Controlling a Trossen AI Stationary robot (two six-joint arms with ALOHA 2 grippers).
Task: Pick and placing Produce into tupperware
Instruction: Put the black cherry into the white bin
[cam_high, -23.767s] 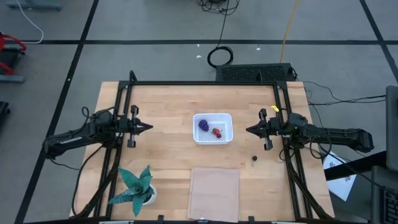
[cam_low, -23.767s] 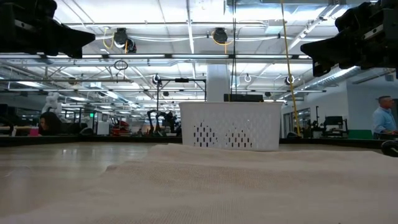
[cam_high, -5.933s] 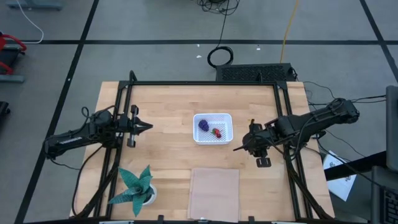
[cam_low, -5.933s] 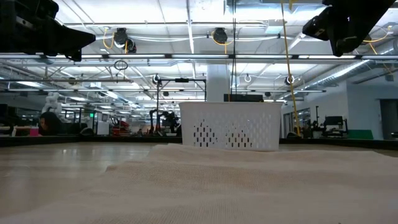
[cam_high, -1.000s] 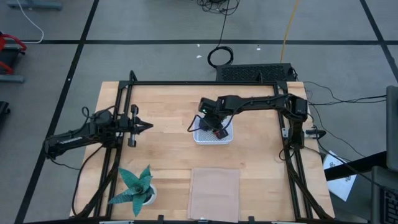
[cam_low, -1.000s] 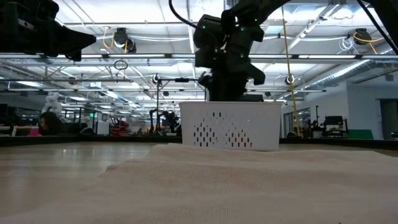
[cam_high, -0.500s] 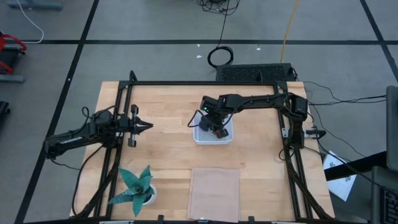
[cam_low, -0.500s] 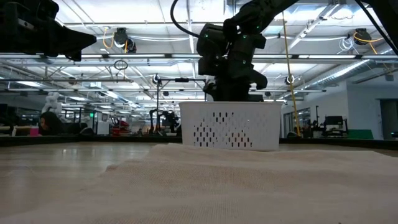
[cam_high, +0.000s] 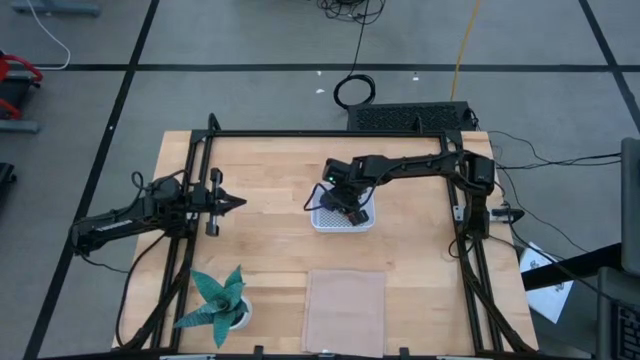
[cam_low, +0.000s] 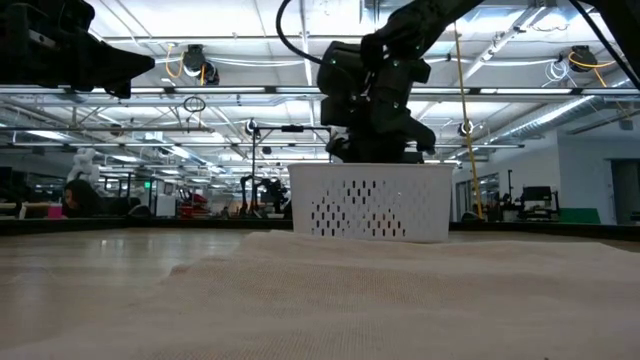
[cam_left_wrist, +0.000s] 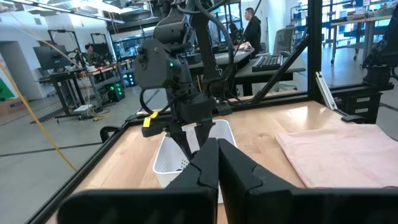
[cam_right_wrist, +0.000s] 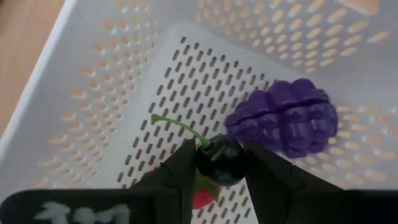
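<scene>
Wooden boards make up the table (cam_high: 270, 170), seen from above with a black frame along its edges and grey floor all round. At the middle sits the white tupperware (cam_high: 342, 221), mostly covered by the right gripper (cam_high: 340, 203), whose arm reaches in from the right side of the table. The left gripper (cam_high: 238, 204) waits at the left side, well apart from the container, with bare wood between them. A teal potted plant (cam_high: 218, 298) stands at the near left corner and a pinkish mat (cam_high: 345, 308) lies at the near edge; neither stands between the arms and the container.

Level with the table, the tupperware (cam_low: 370, 202) shows its perforated wall, and the right gripper (cam_low: 378, 140) dips behind the rim, so its tips are hidden. A pale cloth fills the foreground.

From the left wrist, the left gripper (cam_left_wrist: 217, 155) has its fingers pressed together with nothing between them. Beyond them the tupperware (cam_left_wrist: 169, 160) is partly blocked, with the mat (cam_left_wrist: 336, 152) off to one side.

From the right wrist, the right gripper (cam_right_wrist: 219, 160) pinches a dark cherry (cam_right_wrist: 219, 160) with a green stem over the tupperware's dotted floor (cam_right_wrist: 124, 124). The purple grapes (cam_right_wrist: 283, 124) lie just beside it. A red piece (cam_right_wrist: 202, 196) is mostly hidden beneath the cherry.
</scene>
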